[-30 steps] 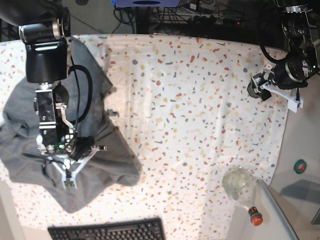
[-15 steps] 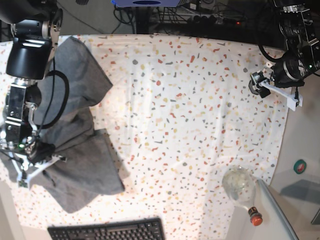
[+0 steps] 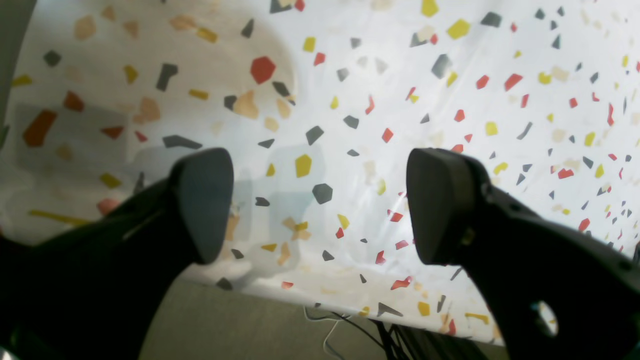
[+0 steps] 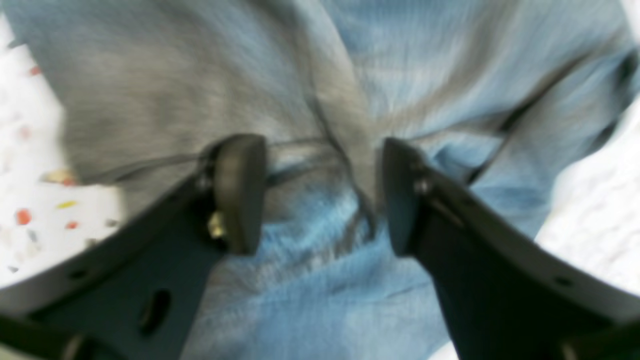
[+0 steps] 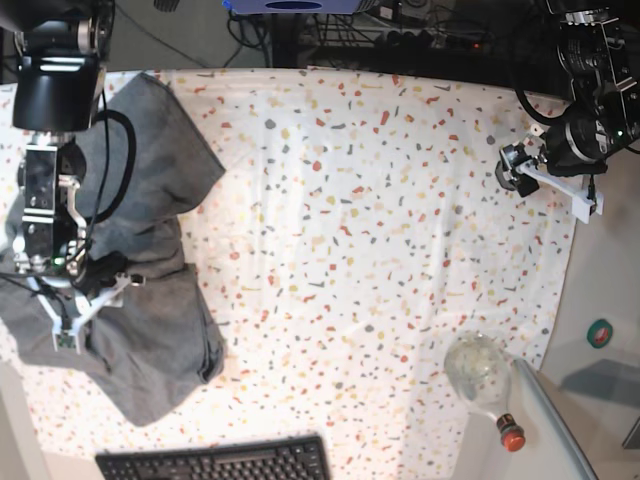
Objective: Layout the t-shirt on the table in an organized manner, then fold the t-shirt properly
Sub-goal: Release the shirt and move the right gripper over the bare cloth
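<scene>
- The t-shirt (image 5: 140,250) lies bunched along the desk's (image 5: 400,200) edge on the side of the right arm, on the left of the base view, well apart from the middle where it would need to be spread.
- A moment ago the cloth was pinched and being dragged toward that edge; now the right hand (image 4: 320,195) has let go, its fingers standing apart with the cloth lying loose below and between them.
- In the base view the right hand (image 5: 70,320) hangs just over the lower part of the pile, and the pile has drawn in narrower than it was a second ago.
- That release reads as the end of one pull, not of the layout: my judgement is that the shirt is no flatter, so a fresh grip on a hem or sleeve is called for.
- The shirt looks plain grey, folded over itself in thick overlapping layers, with a dark seam or hem line crossing under the right hand in the wrist view; that view is blurred, so neckline and sleeves cannot be told apart.
- The left hand (image 3: 320,210) is open and empty above bare desk at the far edge; it has not moved.
- A keyboard (image 5: 215,460) and a bottle (image 5: 485,385) sit near the front edge, clear of the shirt.
</scene>
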`<state>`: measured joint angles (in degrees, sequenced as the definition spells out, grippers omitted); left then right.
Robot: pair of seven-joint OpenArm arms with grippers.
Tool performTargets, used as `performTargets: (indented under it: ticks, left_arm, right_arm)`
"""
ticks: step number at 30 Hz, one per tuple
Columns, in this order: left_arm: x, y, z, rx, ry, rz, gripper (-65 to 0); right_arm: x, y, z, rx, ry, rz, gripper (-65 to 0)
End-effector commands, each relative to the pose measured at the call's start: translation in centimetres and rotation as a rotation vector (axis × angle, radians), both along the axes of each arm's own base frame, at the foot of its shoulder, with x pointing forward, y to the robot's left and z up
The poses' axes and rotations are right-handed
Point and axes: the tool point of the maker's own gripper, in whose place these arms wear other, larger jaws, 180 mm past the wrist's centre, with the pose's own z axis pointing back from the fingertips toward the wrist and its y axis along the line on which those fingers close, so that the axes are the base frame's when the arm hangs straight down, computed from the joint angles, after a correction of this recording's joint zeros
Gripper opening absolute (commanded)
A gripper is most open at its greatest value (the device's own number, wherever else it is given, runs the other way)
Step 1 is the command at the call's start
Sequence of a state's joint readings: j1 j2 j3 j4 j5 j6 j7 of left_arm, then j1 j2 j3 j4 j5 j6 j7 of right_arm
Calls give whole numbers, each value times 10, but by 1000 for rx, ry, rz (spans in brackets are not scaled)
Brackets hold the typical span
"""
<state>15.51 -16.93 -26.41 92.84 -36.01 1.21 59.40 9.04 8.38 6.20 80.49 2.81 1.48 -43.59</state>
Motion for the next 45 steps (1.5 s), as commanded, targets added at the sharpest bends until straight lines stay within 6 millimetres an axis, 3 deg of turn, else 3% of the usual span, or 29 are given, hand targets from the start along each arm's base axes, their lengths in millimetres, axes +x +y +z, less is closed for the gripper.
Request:
performTargets:
  ticks: [1,2,5,8,12,20,25,30,37,45]
  left_arm:
    - [7,8,11,26,-33,-3,-133]
    - [7,8,11,24,-34,-3,-133]
    - [8,8,12,26,-37,-3,-133]
    - [7,8,12,24,-36,-3,-132]
    - [6,9,11,27,-34,-2,-128]
    - [6,8,11,25,-33,-1,-128]
    - [6,8,11,25,-33,-1,-128]
    - [6,9,10,23,-31,1,-127]
    - [7,9,11,23,-34,1,-127]
    - [5,9,9,26,-27,2,-125]
  right_arm:
    - [13,22,23,-17,-87,75,-279]
    - [12,43,30,-31,-116,147,-279]
    - [2,97,17,-132,-95,369,-278]
    - [-1,117,-10,-284,-68,440,-275]
    - [4,118,-32,-434,-22,455,-224]
    - [21,112,-38,-564,-23,496,-225]
    - [22,99,-47,-636,-23,485,-225]
    - [14,103,-53,-628,-16,480,-228]
    - [21,116,-48,-609,-57,496,-423]
    - [33,113,-44,-617,-60,488,-434]
